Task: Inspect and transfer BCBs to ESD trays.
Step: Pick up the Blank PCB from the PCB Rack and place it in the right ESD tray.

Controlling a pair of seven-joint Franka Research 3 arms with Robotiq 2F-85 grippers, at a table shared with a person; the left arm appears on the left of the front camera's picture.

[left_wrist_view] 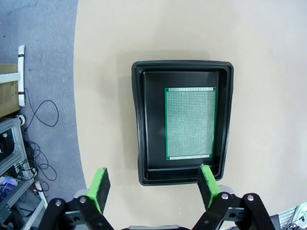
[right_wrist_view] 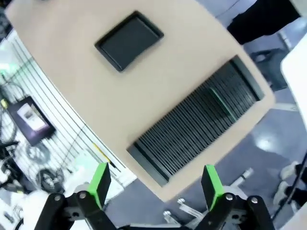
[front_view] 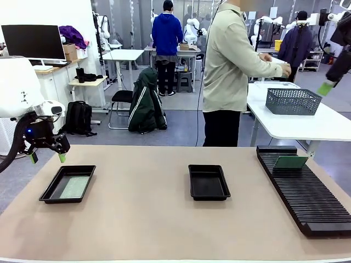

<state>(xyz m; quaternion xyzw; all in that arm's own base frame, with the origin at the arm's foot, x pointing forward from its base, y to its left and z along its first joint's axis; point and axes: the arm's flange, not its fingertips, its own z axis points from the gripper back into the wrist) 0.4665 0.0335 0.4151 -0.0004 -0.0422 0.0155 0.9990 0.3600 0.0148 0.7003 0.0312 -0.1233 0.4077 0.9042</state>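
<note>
In the front view, find the left end effector (front_view: 48, 158) hovering beside the far-left corner of the left ESD tray (front_view: 59, 200), jaws spread. One BCB (front_view: 75, 187) lies flat in that tray. The middle ESD tray (front_view: 209, 196) sits well apart at the centre of the worktop (front_view: 142, 224). Along the right edge, a ribbed rack (front_view: 310, 200) holds a second BCB (front_view: 290, 162) tilted near its far end. A person (front_view: 230, 71) stands beyond the worktop, turned toward a side table with a mesh basket (front_view: 293, 101). In the left wrist view, the spread pads frame the tray's near rim, and the board lies toward one side of the tray floor. In the right wrist view, which is blurred, the right end effector (right_wrist_view: 156, 184) hangs high over the worktop edge, jaws spread, with the rack and a tray below.
</note>
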